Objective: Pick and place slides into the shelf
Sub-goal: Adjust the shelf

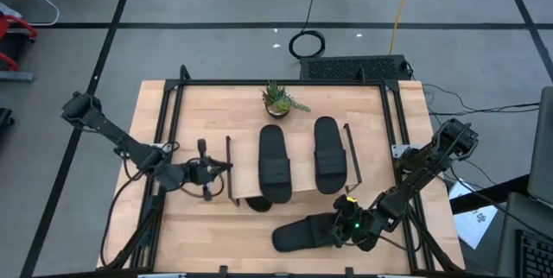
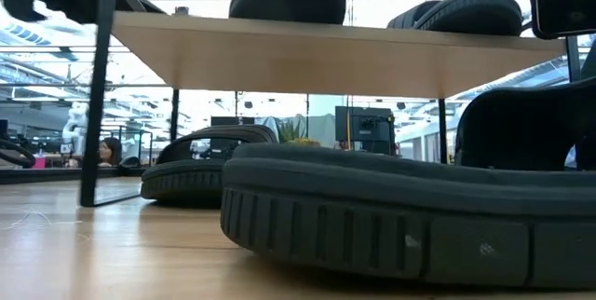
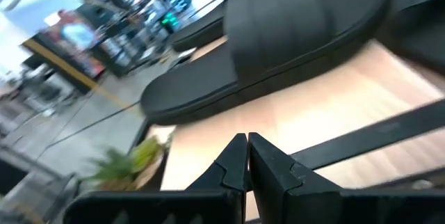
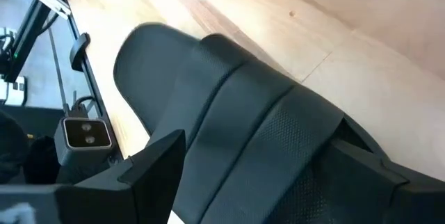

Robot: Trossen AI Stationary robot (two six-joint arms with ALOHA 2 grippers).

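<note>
The shelf (image 1: 298, 153) is a low light-wood board on thin black end frames, standing mid-table. Two black slides (image 1: 274, 164) (image 1: 327, 154) lie side by side on its top board. A third slide (image 1: 257, 202) lies on the table under the board, its end poking out at the near side. The fourth slide (image 1: 302, 233) lies on the table near the near edge, and my right gripper (image 1: 344, 226) is at its right part, part open. My left gripper (image 1: 218, 170) is shut on nothing, just left of the shelf's left end frame. My right gripper (image 4: 264, 154) has its fingers at the fourth slide's wide strap (image 4: 278, 133). The fingers come slanting down from the table's right and lie across the slide. In the low view the sole (image 2: 400, 225) rests on the table.
A small potted plant (image 1: 278, 101) stands on the table behind the shelf's far edge. The black table frame (image 1: 173, 97) runs along the sides. Bare tabletop lies left of the shelf and along the near edge (image 1: 207, 235). A person (image 2: 110, 151) shows far off in the room.
</note>
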